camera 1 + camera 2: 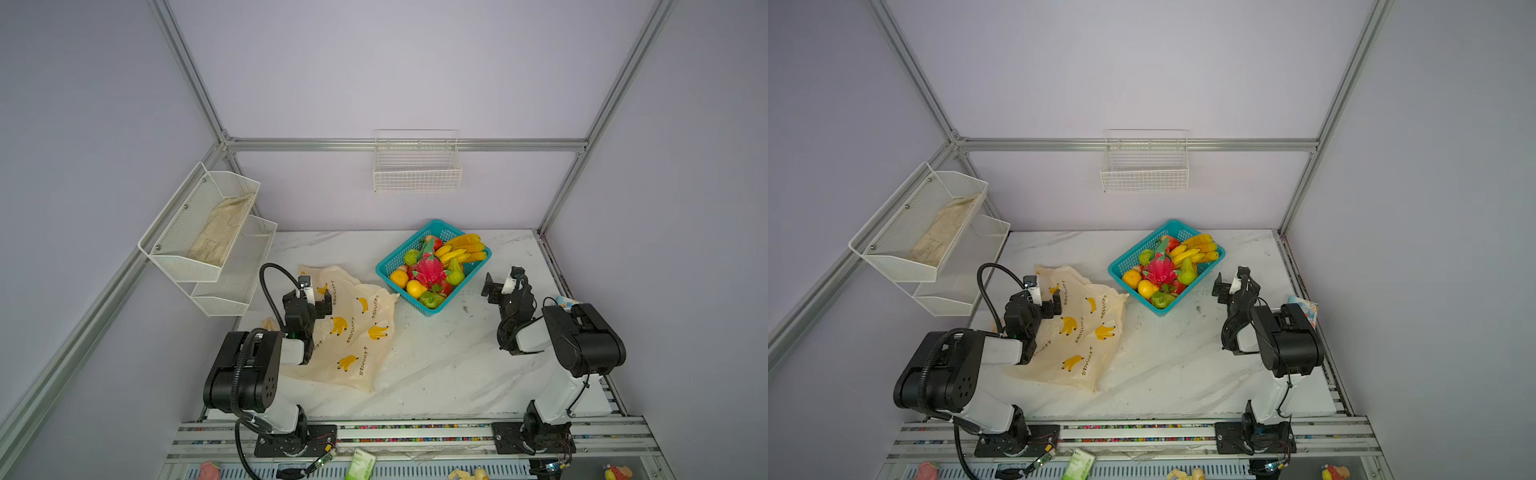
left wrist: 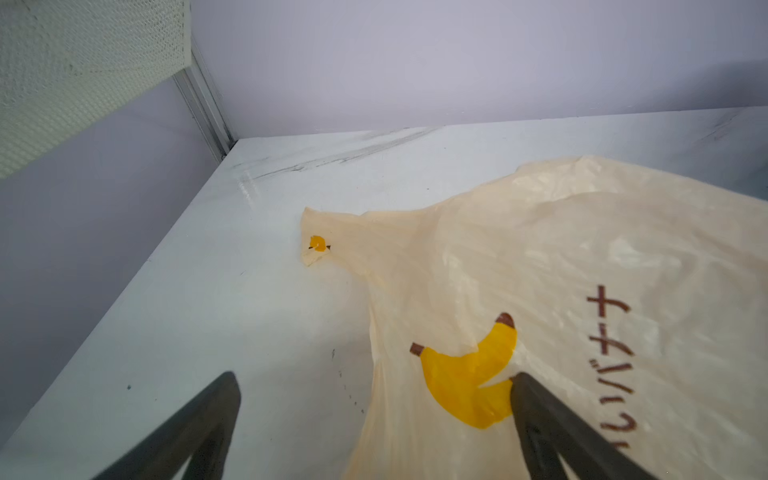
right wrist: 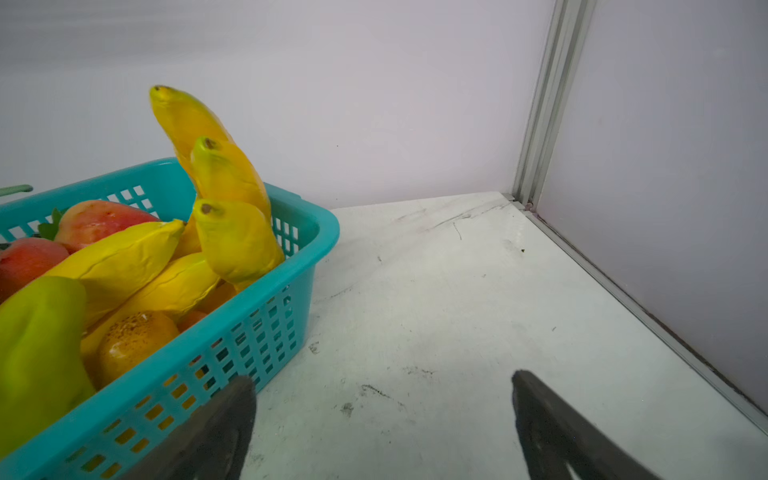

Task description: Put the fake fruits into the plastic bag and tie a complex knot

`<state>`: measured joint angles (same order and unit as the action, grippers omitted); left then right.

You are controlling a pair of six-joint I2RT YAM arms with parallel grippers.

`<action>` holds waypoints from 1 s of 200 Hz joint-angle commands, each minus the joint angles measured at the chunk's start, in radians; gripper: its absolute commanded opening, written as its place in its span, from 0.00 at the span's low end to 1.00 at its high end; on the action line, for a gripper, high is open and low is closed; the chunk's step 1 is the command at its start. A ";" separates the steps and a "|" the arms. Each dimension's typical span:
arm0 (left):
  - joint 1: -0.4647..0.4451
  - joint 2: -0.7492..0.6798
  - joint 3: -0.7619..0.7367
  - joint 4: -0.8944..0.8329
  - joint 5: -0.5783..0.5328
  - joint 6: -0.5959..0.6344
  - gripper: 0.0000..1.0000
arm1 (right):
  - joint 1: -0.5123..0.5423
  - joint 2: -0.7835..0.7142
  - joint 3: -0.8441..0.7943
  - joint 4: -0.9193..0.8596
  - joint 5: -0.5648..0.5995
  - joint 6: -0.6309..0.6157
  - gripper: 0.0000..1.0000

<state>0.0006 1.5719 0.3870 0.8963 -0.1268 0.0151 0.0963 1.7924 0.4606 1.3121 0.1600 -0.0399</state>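
Plastic bag (image 1: 361,332): print of yellow bananas with dark brown Japanese txt, "バナナ" legible in left wrist view. Bag lies flat on desk (image 1: 436,365), at approx. 8 o'clock of teal basket (image 1: 384,268). Fake fruits (image 1: 432,270) heaped in basket. Left claw (image 2: 374,376): jaws apart, holding nothing, over bag's 10 o'clock corner. Right claw (image 3: 382,378): jaws apart, holding nothing, just beside basket at 4 o'clock.

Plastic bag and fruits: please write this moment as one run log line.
left gripper: open, over plastic bag edge | right gripper: open, beside teal basket | fake fruits: in basket | bag: flat, untied
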 commanded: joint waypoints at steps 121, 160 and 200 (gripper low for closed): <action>0.009 -0.003 -0.007 0.041 -0.008 -0.017 1.00 | 0.003 -0.010 0.006 0.027 -0.004 -0.019 0.97; 0.009 -0.002 -0.006 0.040 -0.007 -0.017 1.00 | 0.003 -0.008 0.006 0.027 -0.005 -0.018 0.97; 0.009 -0.010 -0.011 0.052 -0.010 -0.016 1.00 | 0.006 -0.015 0.000 0.036 0.018 -0.020 0.97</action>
<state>0.0006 1.5719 0.3870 0.8959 -0.1268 0.0151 0.0963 1.7924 0.4606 1.3121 0.1600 -0.0399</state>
